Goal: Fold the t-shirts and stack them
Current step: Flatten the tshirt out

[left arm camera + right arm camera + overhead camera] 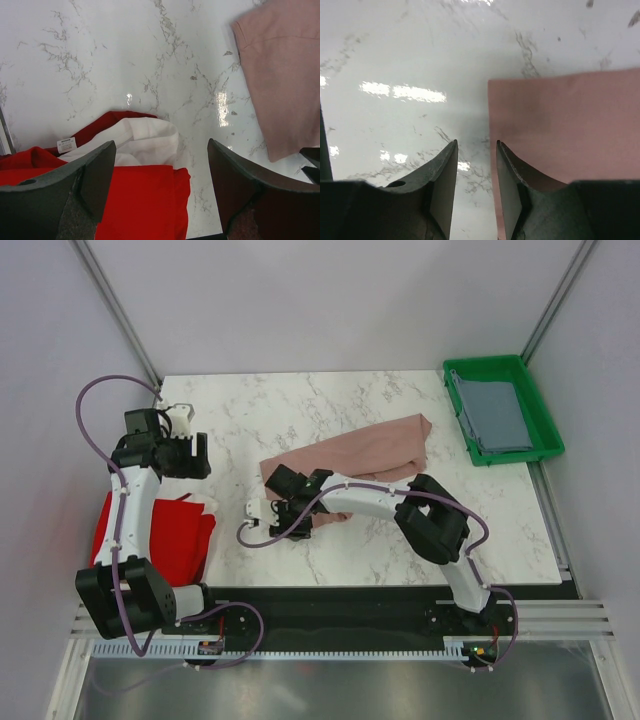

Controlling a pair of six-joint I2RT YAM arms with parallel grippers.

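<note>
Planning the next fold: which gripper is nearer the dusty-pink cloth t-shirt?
Right. The right gripper sits at the edge of the dusty-pink cloth t-shirt; the left gripper hangs well away from it, by the bright red cloth t-shirt.

**Plain cloth, veined stone**

The desk [300, 410] is glossy white marble with grey veins. The pink t-shirt [370, 445] is a plain dusty shade. The red t-shirt [170, 535] is bright, with white cloth showing. The grey-blue t-shirt [497, 415] is plain slate. The tray [484, 362] is green.

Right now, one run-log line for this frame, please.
left gripper: open, by red t-shirt | right gripper: open, at pink t-shirt edge | grey-blue t-shirt: in green tray
</note>
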